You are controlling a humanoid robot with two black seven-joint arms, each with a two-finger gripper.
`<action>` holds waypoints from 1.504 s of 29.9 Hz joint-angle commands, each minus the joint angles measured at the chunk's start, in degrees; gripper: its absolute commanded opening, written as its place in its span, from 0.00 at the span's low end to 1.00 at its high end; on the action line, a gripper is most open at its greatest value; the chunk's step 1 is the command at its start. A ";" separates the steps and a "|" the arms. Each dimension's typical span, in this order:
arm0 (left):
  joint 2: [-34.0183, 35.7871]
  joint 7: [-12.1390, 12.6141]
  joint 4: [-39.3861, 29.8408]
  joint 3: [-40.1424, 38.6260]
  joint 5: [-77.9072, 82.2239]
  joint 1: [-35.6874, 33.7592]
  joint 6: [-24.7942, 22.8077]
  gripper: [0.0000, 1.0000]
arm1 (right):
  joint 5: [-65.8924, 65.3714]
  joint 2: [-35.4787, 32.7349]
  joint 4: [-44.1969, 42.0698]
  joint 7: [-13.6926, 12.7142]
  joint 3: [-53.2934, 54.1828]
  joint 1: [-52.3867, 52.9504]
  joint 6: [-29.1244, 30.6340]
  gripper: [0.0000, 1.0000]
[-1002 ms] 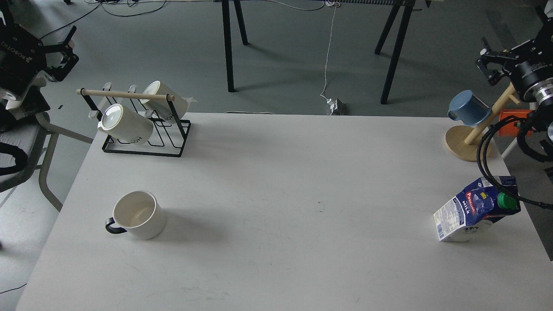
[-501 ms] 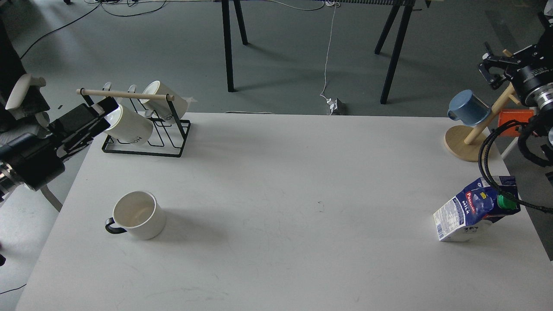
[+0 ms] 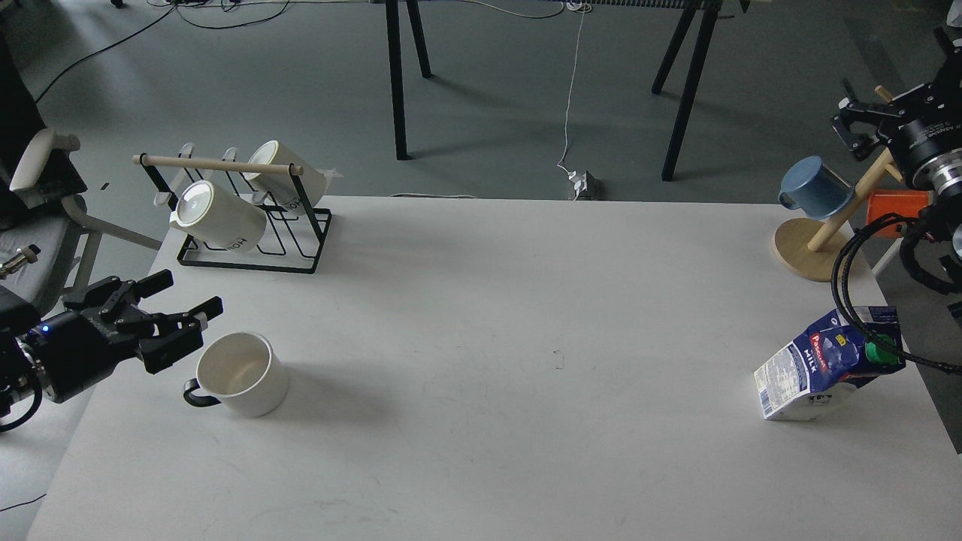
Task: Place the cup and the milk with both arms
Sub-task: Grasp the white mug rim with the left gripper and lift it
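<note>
While the spread-fingered left gripper (image 3: 184, 300) nears it, the squat white cup (image 3: 240, 373) stands upright, black-handled.

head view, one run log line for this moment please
left gripper: open, beside cup | right gripper: raised, off milk | both on table

left end effector (image 3: 183, 296): fingers spread | right end effector (image 3: 853, 126): raised, state unclear

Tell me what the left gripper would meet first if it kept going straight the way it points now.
Probably nothing soon: the open left gripper points right and slightly away, passing just behind the squat white cup with the black loop handle. Its nearer finger might clip the rim; depth is unclear.
</note>
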 commanded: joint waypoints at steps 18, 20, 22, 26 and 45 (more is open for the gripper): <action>-10.75 5.63 14.98 1.87 12.12 -0.41 0.18 0.59 | 0.00 -0.15 -0.09 0.08 0.52 -1.16 0.00 0.99; -11.28 5.11 14.98 1.87 12.12 -0.49 0.27 0.48 | 0.00 -0.15 -0.09 0.08 0.52 -1.25 0.00 0.99; -11.37 4.06 14.98 1.95 12.12 -0.58 0.27 0.40 | 0.00 -0.15 -0.09 0.08 0.52 -1.34 0.00 0.99; -11.46 2.65 14.98 1.95 12.12 -0.67 0.27 0.32 | 0.00 -0.24 -0.18 0.08 0.52 -1.69 0.00 0.99; -9.00 0.01 6.65 1.16 12.12 -3.92 -0.78 0.02 | 0.00 -0.24 -0.27 0.08 0.61 -2.04 0.00 0.99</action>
